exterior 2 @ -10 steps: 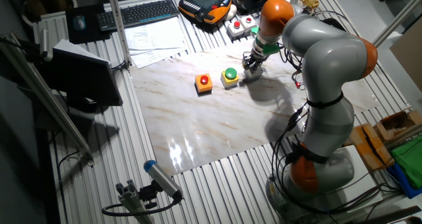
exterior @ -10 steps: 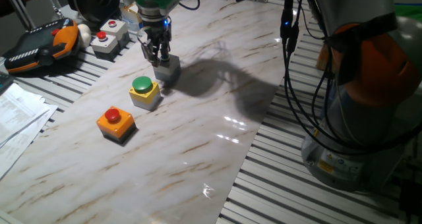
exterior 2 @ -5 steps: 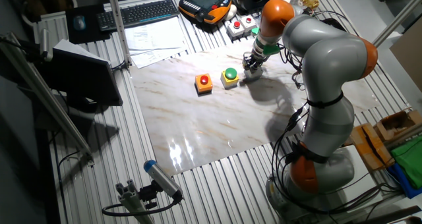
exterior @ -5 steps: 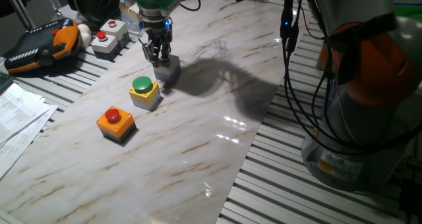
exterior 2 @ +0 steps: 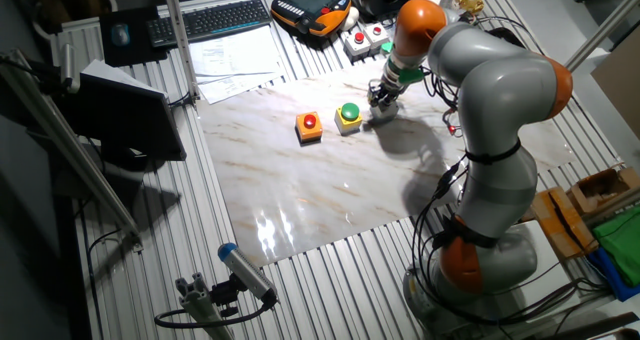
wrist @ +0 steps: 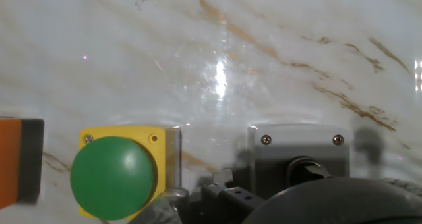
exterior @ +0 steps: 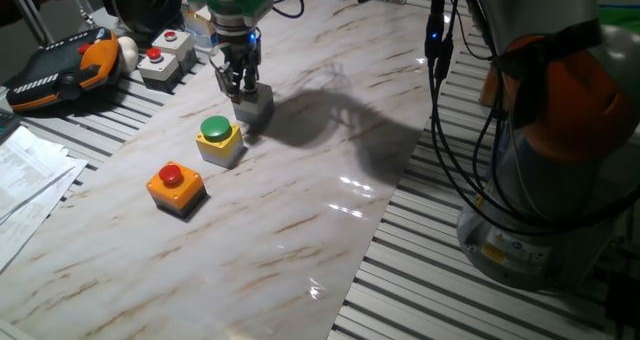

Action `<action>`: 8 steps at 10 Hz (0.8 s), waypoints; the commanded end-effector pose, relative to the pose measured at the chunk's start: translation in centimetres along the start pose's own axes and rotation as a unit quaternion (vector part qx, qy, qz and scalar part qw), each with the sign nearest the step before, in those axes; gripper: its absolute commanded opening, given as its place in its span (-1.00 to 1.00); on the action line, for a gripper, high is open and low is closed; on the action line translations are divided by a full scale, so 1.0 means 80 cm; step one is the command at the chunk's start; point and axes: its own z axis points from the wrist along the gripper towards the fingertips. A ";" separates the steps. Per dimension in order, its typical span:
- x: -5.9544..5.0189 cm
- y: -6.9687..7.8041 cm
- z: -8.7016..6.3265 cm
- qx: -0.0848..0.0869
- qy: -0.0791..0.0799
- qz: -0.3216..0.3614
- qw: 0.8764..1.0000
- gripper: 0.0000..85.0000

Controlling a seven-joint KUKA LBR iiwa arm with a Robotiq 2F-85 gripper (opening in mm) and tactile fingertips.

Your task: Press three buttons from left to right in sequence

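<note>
Three button boxes stand in a row on the marble board. The orange box with red button is at the left, the yellow box with wide green button in the middle, and the grey box at the right. My gripper points straight down with its fingertips apart on top of the grey box, hiding its tiny green button. In the other fixed view the gripper stands just right of the yellow box and the orange box. The hand view shows the yellow box beside the grey box.
Two pale grey boxes with red buttons stand behind the board at the back left. An orange and black pendant and papers lie at the left. The arm's base and cables fill the right side.
</note>
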 end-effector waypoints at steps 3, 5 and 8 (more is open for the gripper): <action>0.001 0.000 0.002 0.000 0.001 0.000 1.000 0.31; 0.001 -0.002 0.006 0.000 -0.001 0.001 1.000 0.30; 0.001 -0.003 0.011 -0.001 -0.003 0.001 1.000 0.29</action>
